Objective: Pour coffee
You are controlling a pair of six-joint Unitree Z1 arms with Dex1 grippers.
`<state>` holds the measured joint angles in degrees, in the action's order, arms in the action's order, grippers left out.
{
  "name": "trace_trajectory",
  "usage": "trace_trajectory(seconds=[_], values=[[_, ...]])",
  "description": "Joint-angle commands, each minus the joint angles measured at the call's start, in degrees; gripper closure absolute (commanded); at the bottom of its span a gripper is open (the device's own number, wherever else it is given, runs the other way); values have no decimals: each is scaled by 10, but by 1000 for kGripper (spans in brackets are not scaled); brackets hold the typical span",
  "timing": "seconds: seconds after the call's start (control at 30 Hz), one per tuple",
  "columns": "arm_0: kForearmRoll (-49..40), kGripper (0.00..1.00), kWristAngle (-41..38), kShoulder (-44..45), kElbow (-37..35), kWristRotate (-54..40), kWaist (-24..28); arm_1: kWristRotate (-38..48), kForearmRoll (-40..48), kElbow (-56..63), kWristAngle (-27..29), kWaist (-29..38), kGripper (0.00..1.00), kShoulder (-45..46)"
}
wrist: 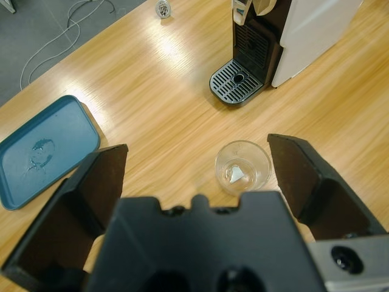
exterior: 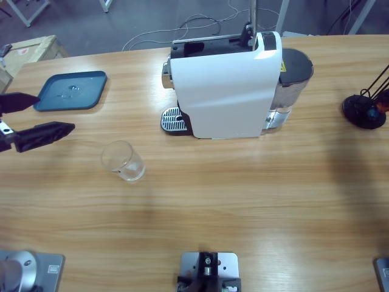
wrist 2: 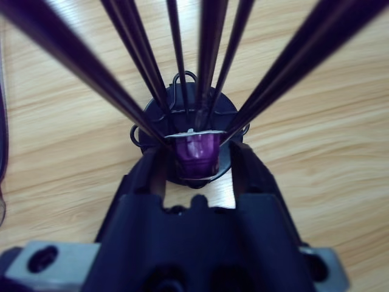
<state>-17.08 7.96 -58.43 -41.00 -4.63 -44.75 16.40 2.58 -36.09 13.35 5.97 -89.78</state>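
The long wooden table (exterior: 255,201) carries a white-and-black coffee machine (exterior: 228,88) near its far edge. A clear glass tumbler (exterior: 123,160), holding no visible coffee, stands nearer the left end, away from the machine's drip grate (wrist: 236,82); brewing and pouring remain. The left gripper (wrist: 197,167) gapes empty toward it. The right gripper (wrist 2: 196,161) clamps a purple capsule (wrist 2: 197,152) in a black wire rack (wrist 2: 188,103).

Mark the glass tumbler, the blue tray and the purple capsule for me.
glass tumbler (wrist: 243,167), left wrist view, on its base inside the rim.
blue tray (exterior: 85,88), high view, on its bare floor.
purple capsule (wrist 2: 197,152), right wrist view, on its side.
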Motion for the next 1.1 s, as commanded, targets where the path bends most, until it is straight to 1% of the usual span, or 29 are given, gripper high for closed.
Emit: trace_trajectory(seconds=[0.03,0.1,0.13,0.3,0.33,0.37,0.57,0.63,1.0,1.07,1.1], values=[[-9,9,-4,-12,12,2,-5,-6,-6,20,0,-6,693,18],[-9,9,-4,-12,12,2,-5,-6,-7,23,0,-6,668,28],[-9,9,-4,-12,12,2,-5,-6,-8,23,-1,-6,636,29],[-9,9,-4,-8,14,2,-5,-7,-13,23,-3,-6,620,28],[-9,9,-4,-8,14,2,-5,-7,-15,23,-5,-6,579,27],[-9,9,-4,-8,15,1,-5,-8,-17,23,-6,-6,563,26],[-9,9,-4,-10,17,1,-5,-15,-25,23,-9,-1,555,38],[-9,9,-4,-10,18,0,-5,-21,-27,23,-7,7,480,40],[-9,9,-4,-9,21,1,-5,-26,-22,4,-13,6,491,11],[-9,9,-4,-10,21,1,-5,-27,-22,4,-13,6,507,10],[-9,9,-4,-10,21,1,-5,-27,-22,4,-13,6,562,9]])
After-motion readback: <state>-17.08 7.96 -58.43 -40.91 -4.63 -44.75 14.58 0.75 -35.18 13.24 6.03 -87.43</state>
